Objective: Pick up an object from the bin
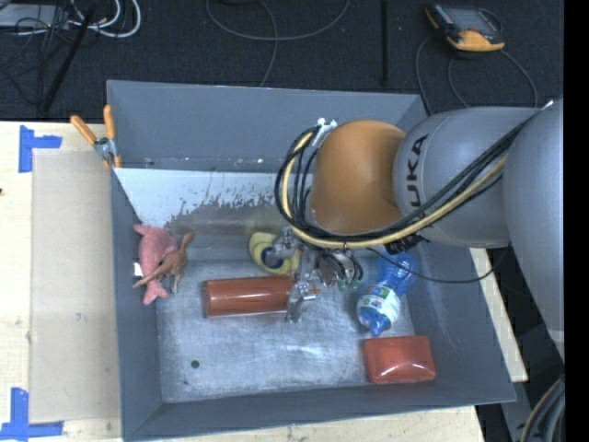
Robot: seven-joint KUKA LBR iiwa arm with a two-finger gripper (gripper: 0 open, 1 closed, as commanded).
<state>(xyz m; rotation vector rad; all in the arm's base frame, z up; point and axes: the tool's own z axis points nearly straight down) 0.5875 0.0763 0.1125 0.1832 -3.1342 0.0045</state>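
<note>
Your claw [298, 300] sits low in the middle of the bin [241, 362], at the right end of a reddish-brown roll [247, 296] that lies on its side across the floor. You cannot tell from here whether the claw is wide or narrow, because the orange wrist cover [354, 178] and its cables hang over most of it. Nothing is visibly held.

The roll looks like the likeliest pick, and that is where the trouble lies. The claw is at the very end of it, not over its middle, so a grip there may catch only the tip. The roll could then pivot, droop or slide out on the lift. Being round, it may also roll away if the claw comes down off-centre.

Watch the neighbours. A yellow and blue toy [267, 250] lies just behind the claw, and a blue bottle [382, 297] lies just to its right beneath the wrist. Either could be nudged or pinched along with the roll. The red block [398, 358] in the near right corner is well apart, as are the pink toy [153, 247] and small brown dinosaur [172, 263] at the left wall, so they should not interfere.
</note>
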